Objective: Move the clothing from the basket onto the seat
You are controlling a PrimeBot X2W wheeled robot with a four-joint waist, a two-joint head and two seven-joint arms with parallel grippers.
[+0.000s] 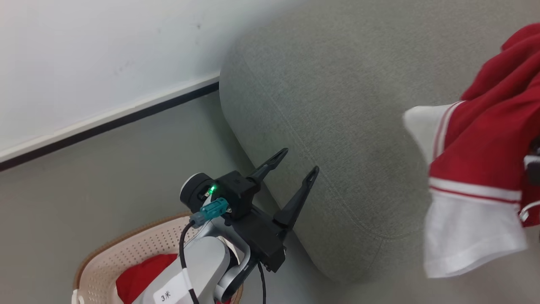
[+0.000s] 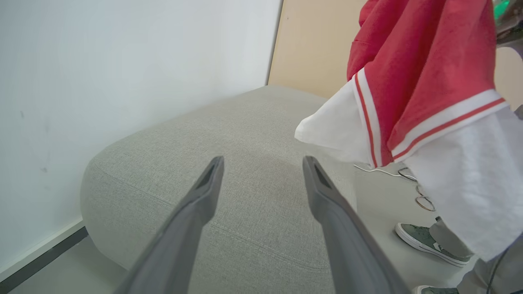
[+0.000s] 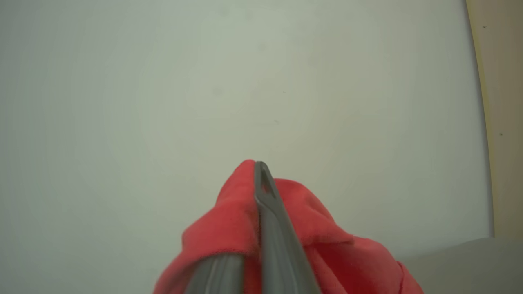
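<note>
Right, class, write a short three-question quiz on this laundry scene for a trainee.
1. True or false: the left fingers are open and empty.
2. What holds the hanging red garment above the sofa? A) the left fingers B) the right fingers C) nothing
3. Fill in: more red clothing lies in the ____.
Key: 1 true; 2 B; 3 basket.

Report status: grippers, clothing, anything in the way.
Left gripper open, empty, beside seat. Right gripper shut on red garment, hanging near seat. More clothing in basket. Person's shoe on floor beyond seat.
</note>
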